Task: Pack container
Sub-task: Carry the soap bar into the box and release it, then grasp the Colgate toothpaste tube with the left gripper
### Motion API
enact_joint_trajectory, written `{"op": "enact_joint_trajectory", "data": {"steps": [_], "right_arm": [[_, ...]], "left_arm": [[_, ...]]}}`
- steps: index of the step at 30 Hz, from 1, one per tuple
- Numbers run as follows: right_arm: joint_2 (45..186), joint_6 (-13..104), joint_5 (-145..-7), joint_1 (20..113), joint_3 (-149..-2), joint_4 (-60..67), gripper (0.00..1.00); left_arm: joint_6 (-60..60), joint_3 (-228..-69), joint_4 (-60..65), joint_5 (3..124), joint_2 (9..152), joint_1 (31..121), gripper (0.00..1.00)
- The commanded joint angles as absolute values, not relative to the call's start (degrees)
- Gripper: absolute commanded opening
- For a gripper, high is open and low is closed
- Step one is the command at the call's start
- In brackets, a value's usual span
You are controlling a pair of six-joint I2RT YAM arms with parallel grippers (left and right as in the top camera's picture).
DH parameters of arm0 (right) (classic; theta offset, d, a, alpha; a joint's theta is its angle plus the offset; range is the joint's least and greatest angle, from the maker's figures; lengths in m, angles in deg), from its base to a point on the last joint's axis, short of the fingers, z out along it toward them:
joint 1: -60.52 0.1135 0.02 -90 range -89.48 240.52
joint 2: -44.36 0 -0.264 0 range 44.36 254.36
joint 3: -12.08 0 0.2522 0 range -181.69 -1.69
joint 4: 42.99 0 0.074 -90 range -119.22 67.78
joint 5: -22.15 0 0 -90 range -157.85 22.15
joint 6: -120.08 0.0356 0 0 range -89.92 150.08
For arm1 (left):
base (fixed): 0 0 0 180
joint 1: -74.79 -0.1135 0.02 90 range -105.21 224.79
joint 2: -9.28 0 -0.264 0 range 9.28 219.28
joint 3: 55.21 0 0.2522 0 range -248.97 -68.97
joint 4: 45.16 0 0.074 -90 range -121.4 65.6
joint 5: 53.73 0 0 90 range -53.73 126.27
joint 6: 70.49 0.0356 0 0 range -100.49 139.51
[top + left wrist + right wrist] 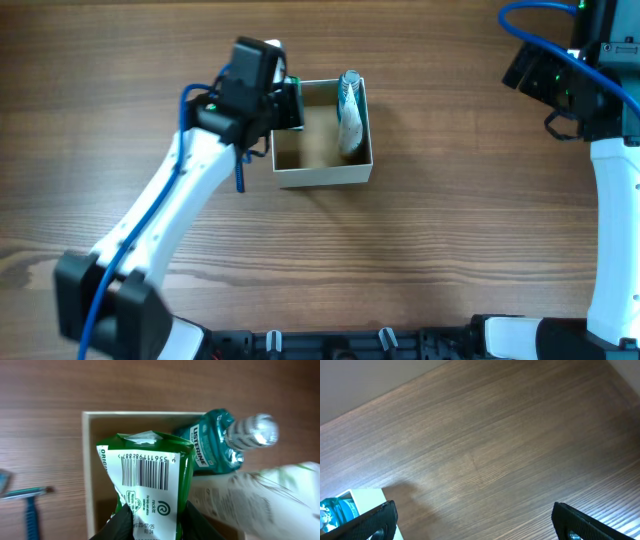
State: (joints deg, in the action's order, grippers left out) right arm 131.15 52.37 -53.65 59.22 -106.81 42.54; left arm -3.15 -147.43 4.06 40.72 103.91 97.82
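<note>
The container is a square white box with a tan inside, near the table's centre. In it lie a teal mouthwash bottle and a white tube, which the overhead view shows along its right wall. My left gripper hangs over the box's left part. It is shut on a green packet with a barcode, held above the box floor. My right gripper is open and empty, far to the right.
A blue razor lies on the wooden table just left of the container's rim. The box corner shows at the lower left of the right wrist view. My left arm crosses the table's front left.
</note>
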Motion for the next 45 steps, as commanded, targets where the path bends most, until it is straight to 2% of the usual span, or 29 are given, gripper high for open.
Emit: {"op": "enact_joint_trajectory", "data": {"steps": [1,5,6,11,20,21,22,26,28,32,37,39,45], "right_arm": [[131.4,52.7,-53.3,59.2,-107.0,42.3,1.00],[131.4,52.7,-53.2,59.2,-107.0,42.2,1.00],[131.4,52.7,-53.2,59.2,-107.0,42.2,1.00],[131.4,52.7,-53.3,59.2,-107.0,42.2,1.00],[131.4,52.7,-53.3,59.2,-107.0,42.2,1.00],[131.4,52.7,-53.3,59.2,-107.0,42.2,1.00],[131.4,52.7,-53.3,59.2,-107.0,42.2,1.00],[131.4,52.7,-53.3,59.2,-107.0,42.2,1.00],[131.4,52.7,-53.3,59.2,-107.0,42.2,1.00],[131.4,52.7,-53.2,59.2,-107.0,42.2,1.00],[131.4,52.7,-53.3,59.2,-107.0,42.2,1.00],[131.4,52.7,-53.3,59.2,-107.0,42.2,1.00],[131.4,52.7,-53.3,59.2,-107.0,42.2,1.00]], "left_arm": [[-5.0,-148.5,2.0,42.9,109.4,99.7,0.29],[-5.0,-148.5,1.3,42.9,112.3,99.8,0.33],[-5.0,-148.5,1.4,42.9,113.0,99.8,0.37],[-5.0,-148.6,1.3,44.7,113.6,99.8,0.78],[-4.9,-148.7,4.9,44.8,104.7,96.5,0.80],[-4.9,-148.7,5.4,44.8,103.0,95.6,0.96],[-4.7,-148.7,5.8,44.8,101.2,94.6,1.00],[-4.3,-148.7,7.8,44.6,94.1,90.4,1.00],[0.2,-148.7,9.2,43.6,91.5,88.4,1.00],[4.7,-148.7,16.2,36.0,90.4,84.0,0.99],[6.4,-148.6,25.2,29.7,96.3,79.3,0.99],[10.8,-148.6,26.2,29.7,100.0,77.9,0.95],[16.4,-148.6,26.0,29.7,109.8,74.2,0.96]]}}
